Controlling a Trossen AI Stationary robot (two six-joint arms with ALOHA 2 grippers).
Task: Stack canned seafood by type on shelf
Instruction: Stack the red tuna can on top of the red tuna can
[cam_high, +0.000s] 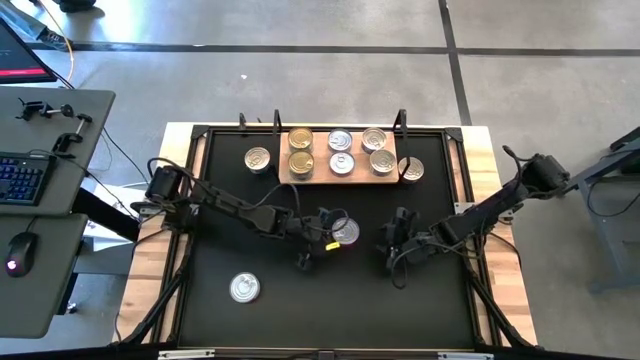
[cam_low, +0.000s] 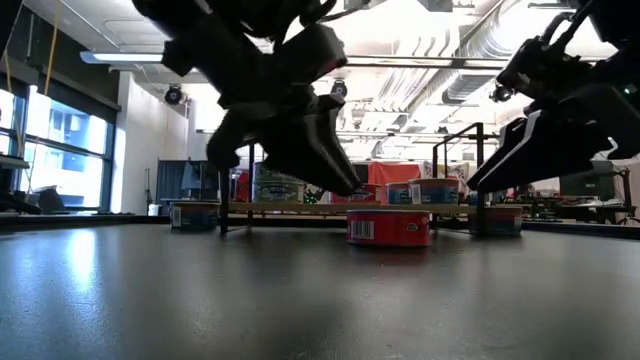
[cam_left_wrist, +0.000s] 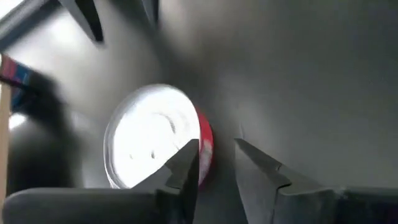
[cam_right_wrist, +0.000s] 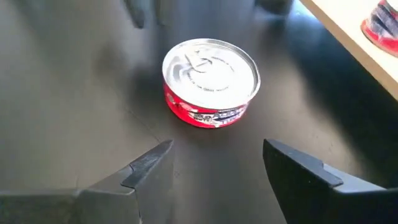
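Overhead view: shelf (cam_high: 322, 178), a pale wooden board, lies at the far edge of the black mat (cam_high: 280, 300) and carries six tins. Two tins sit on the mat just beside the board, one at each end. One silver-lidded tin (cam_high: 244, 288) sits alone near the front. The red-sided tin (cam_high: 345, 232) sits mid-mat, with the left gripper (cam_high: 318, 240) just beside it and the right gripper (cam_high: 393, 240) near, on the opposite side.

Table-level view: the red-sided tin (cam_low: 388, 226) stands flat on the mat, in front of the shelf (cam_low: 330, 207). Both grippers hang above the mat.

Left wrist view: left gripper (cam_left_wrist: 216, 163) has its jaws slightly parted and holds nothing; one fingertip (cam_left_wrist: 189, 155) overlaps the tin's (cam_left_wrist: 155, 142) red rim.

Right wrist view: right gripper (cam_right_wrist: 214, 155) has its jaws spread wide and empty; the tin (cam_right_wrist: 210, 81) sits ahead of them, apart from both fingers.
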